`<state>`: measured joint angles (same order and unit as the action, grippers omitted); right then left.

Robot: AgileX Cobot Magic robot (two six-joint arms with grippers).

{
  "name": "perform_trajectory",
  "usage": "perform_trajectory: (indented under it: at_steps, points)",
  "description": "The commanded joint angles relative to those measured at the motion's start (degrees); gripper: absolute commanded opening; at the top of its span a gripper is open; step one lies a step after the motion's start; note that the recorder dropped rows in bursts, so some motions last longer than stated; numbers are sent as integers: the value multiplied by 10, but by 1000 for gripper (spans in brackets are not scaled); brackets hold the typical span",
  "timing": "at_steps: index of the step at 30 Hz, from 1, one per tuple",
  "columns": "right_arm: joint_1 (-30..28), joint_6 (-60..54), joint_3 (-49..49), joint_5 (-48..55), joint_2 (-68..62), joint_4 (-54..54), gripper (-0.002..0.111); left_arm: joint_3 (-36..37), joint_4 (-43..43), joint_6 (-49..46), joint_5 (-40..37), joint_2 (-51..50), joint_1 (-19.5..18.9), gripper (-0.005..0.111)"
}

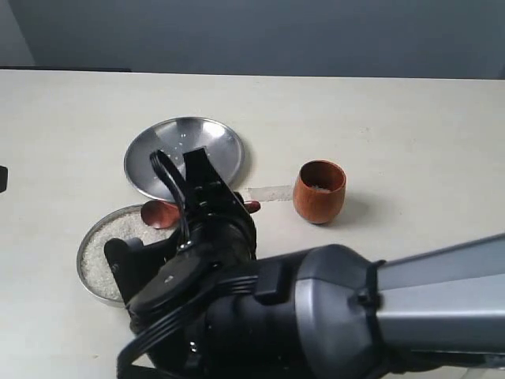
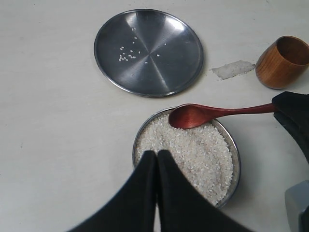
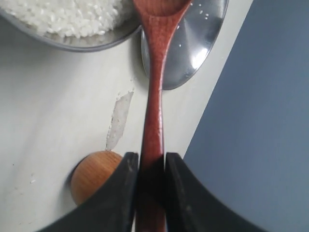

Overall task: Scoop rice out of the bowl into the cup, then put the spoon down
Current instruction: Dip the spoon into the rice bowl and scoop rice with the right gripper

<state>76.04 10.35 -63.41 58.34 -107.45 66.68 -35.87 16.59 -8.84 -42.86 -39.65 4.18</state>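
The right tool (image 3: 152,163) clamped the spoon (image 3: 155,87), its head perhaps touching rice (image 1: 106,245) at the bowl's (image 1: 81,251) one o'clock. The left tool (image 2: 155,155) was pressed together.

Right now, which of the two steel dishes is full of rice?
The deep bowl under the spoon; the flat plate beside it holds only a few stray grains.

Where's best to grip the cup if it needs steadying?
Probably across the rounded wall of the cup, below the rim, from the side away from the spoon: it stands upright, has no handle, and its mouth should stay clear.
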Motion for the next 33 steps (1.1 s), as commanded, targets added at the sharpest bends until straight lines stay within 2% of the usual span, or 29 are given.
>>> perform_trajectory:
  at_steps: [1, 25, 33]
  points:
    - [6, 13, -3, -10, -2, -11, -1, -3, 2, 0, 4, -1, 2, 0]
    - [16, 140, -3, -54, -2, -122, -1, -3, 1, 0, 5, -1, 2, 0]
    - [-3, 202, -3, -82, -1, -162, -1, -3, 1, 0, 5, -1, 2, 0]
